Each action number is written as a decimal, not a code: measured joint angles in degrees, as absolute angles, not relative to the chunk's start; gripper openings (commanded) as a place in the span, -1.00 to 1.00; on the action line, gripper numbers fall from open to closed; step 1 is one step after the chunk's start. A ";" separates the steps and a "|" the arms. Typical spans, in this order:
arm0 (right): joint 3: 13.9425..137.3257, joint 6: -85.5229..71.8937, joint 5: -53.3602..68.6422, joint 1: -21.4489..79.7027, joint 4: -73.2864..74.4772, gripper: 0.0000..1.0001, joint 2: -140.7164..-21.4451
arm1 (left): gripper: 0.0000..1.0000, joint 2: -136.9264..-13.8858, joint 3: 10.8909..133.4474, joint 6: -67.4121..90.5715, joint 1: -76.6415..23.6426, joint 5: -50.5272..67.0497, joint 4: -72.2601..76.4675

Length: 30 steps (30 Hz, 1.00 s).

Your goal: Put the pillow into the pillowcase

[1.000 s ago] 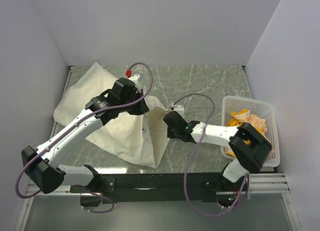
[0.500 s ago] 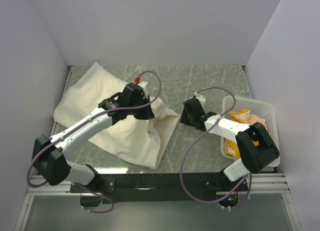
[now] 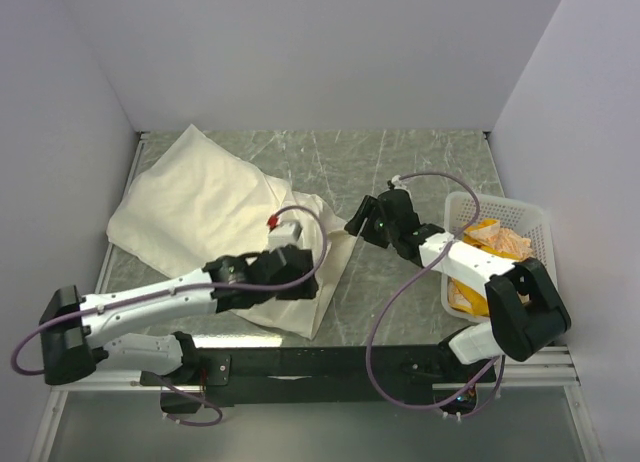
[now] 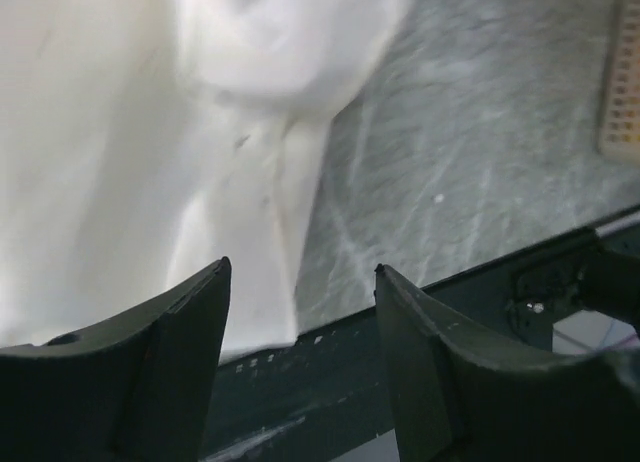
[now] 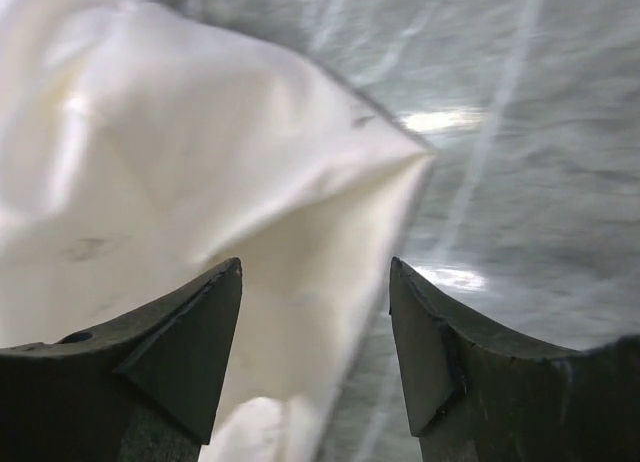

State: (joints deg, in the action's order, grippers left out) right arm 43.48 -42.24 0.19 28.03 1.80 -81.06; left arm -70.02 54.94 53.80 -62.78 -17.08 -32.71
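Note:
The pillowcase [image 3: 200, 207] lies as a plain cream sack on the left of the table, puffy at its far left and flat and wrinkled toward the near right corner. The pillow is hidden; no print shows anywhere. My left gripper [image 3: 300, 285] hangs open low over the case's near edge [image 4: 260, 282], nothing between its fingers [image 4: 200, 312]. My right gripper [image 3: 358, 223] is open just right of the case's right corner [image 5: 300, 212], also holding nothing.
A white plastic basket [image 3: 535, 220] with orange and yellow items stands at the right edge; its corner shows in the left wrist view [image 4: 625, 82]. The black front rail [image 4: 420, 312] runs right below the left gripper. Grey walls close in the table.
Both grippers have opened and let go of the fabric. The left arm has drawn back toward the near edge, the right one has moved a little toward the far side. The lifted case corner has dropped flat.

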 measured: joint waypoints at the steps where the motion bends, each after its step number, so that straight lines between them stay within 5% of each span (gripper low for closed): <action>1: 43.46 -43.33 1.15 28.38 0.64 0.36 -81.01 | 0.35 -68.27 52.90 56.97 -64.62 -19.05 -33.89; 12: 42.09 -58.46 9.10 29.23 -10.09 0.39 -85.23 | 0.70 -73.80 45.52 88.29 -82.67 -30.68 -41.91; 24: 39.35 -70.94 13.78 29.26 -20.47 0.31 -91.72 | 0.51 -77.17 42.44 86.17 -82.87 -34.48 -32.67; 28: 38.81 -73.87 14.39 29.26 -22.48 0.04 -93.67 | 0.33 -80.47 42.44 84.51 -82.87 -34.57 -30.72; 30: 38.98 -74.81 14.76 29.26 -23.44 -0.33 -94.98 | 0.08 -81.80 42.44 83.85 -82.87 -34.61 -30.39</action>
